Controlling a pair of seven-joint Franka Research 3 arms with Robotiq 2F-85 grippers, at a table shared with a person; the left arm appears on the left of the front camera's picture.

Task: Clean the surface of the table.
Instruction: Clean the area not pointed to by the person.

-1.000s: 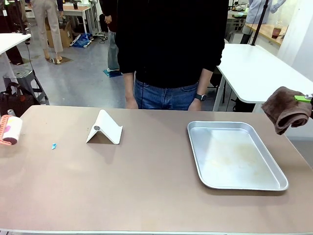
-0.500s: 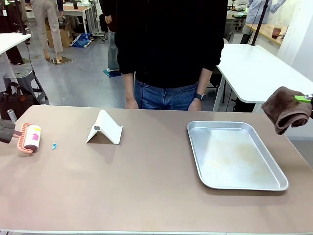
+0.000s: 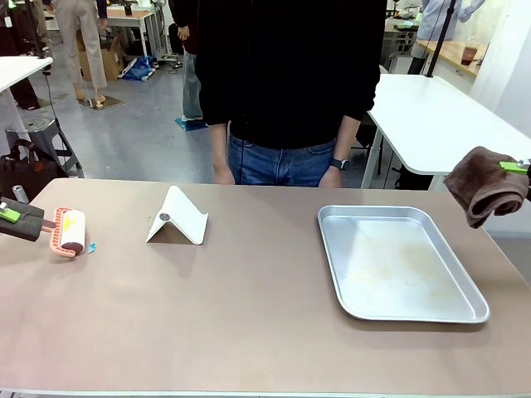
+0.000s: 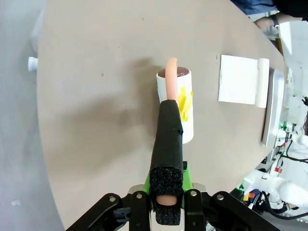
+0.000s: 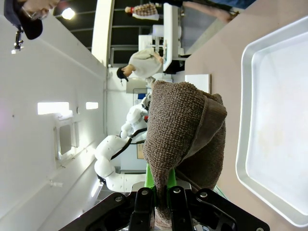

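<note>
The beige-brown table (image 3: 232,315) spans the front view. At its left edge my left gripper (image 3: 12,217) is shut on the black foam handle of a lint roller (image 3: 70,231), whose white roll rests on the tabletop. A small blue scrap (image 3: 91,247) lies just right of the roll. In the left wrist view the left gripper (image 4: 166,204) clamps the handle, and the lint roller (image 4: 179,103) lies ahead on the table (image 4: 96,96). My right gripper (image 3: 518,167) hangs off the table's right side, shut on a brown cloth (image 3: 485,189). The right wrist view has the right gripper (image 5: 161,197) under the brown cloth (image 5: 185,134).
A white folded stand (image 3: 177,218) sits left of centre, a silver metal tray (image 3: 332,249) on the right. A person (image 3: 286,83) stands at the far edge, hands down. A white-topped table (image 3: 440,124) stands behind on the right.
My left gripper has carried the lint roller rightward from the left edge onto the table, up to the blue scrap. The right arm and cloth have not moved.
</note>
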